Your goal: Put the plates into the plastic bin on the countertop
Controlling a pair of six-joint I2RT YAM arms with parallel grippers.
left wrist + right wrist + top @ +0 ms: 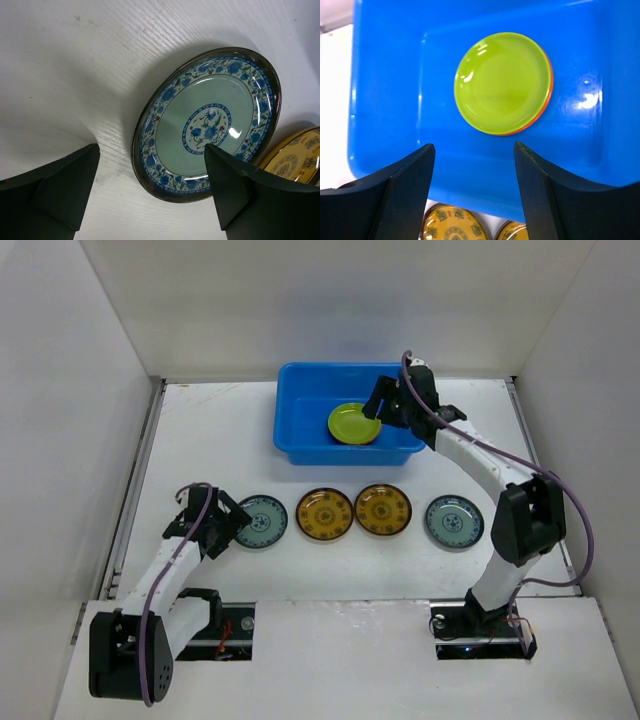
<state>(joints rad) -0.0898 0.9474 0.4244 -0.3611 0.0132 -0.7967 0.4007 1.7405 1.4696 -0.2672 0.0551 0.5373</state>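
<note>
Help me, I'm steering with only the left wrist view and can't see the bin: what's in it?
Observer: A lime green plate lies in the blue bin, stacked on an orange plate whose edge peeks out.
Operator: Where's the right gripper?
Observer: The right gripper hovers above the bin, open and empty.
Operator: What's on the countertop besides my plate?
Observer: On the countertop four plates sit in one row: your blue-green plate, two yellow-brown plates, then a second blue-green plate at the row's right end.
</note>
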